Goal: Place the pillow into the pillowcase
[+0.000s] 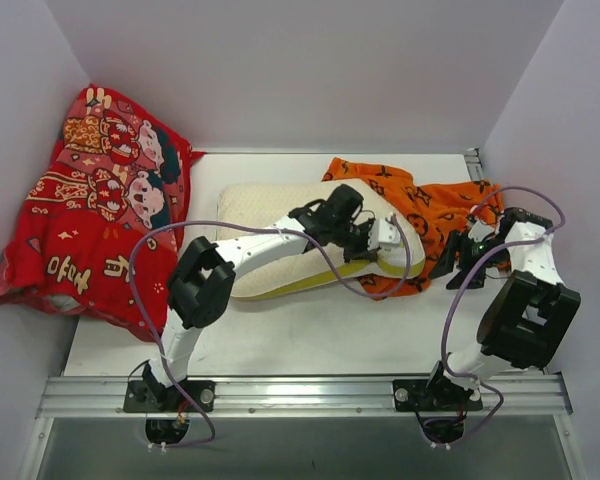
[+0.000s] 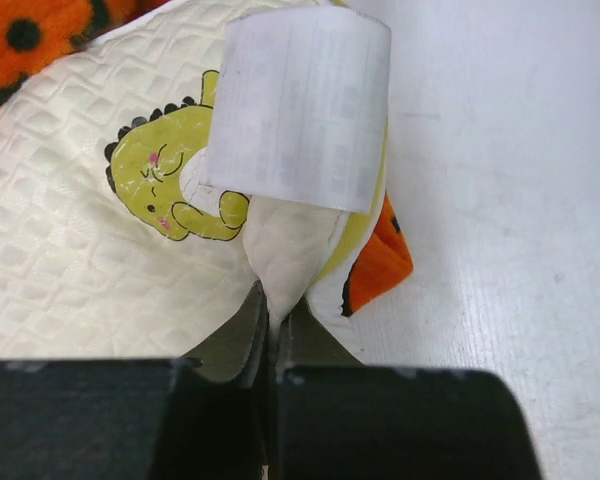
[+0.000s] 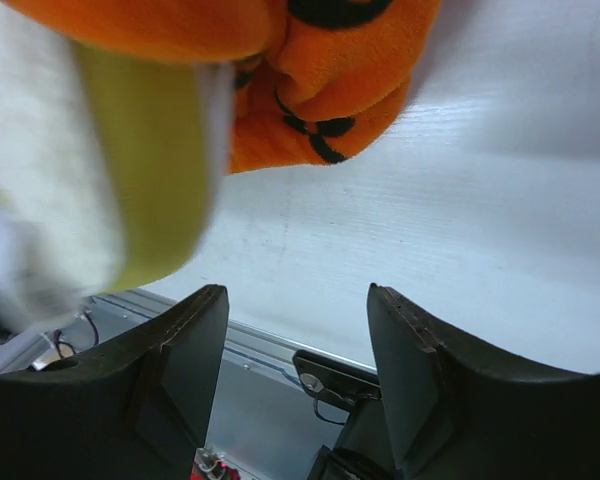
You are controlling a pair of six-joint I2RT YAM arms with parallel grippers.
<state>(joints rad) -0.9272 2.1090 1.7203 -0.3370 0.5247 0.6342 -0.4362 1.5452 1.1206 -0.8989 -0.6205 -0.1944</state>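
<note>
The cream-white quilted pillow (image 1: 260, 215) lies mid-table, its right end against the orange pillowcase (image 1: 425, 205). My left gripper (image 1: 378, 238) is shut on the pillow's right corner. In the left wrist view the pinched pillow (image 2: 70, 250) fabric shows a yellow-green dinosaur mark (image 2: 165, 175) and a white label (image 2: 300, 105), with a bit of the pillowcase (image 2: 385, 255) under it. My right gripper (image 1: 467, 262) is open and empty, just right of the pillowcase's near edge. In the right wrist view the pillowcase (image 3: 330, 80) and the pillow's yellow-green band (image 3: 145, 150) hang above the open fingers (image 3: 185, 350).
A red cartoon-printed cloth (image 1: 90, 200) is bunched against the left wall. White walls enclose the table on the left, back and right. A metal rail (image 1: 300, 395) with both arm bases runs along the near edge.
</note>
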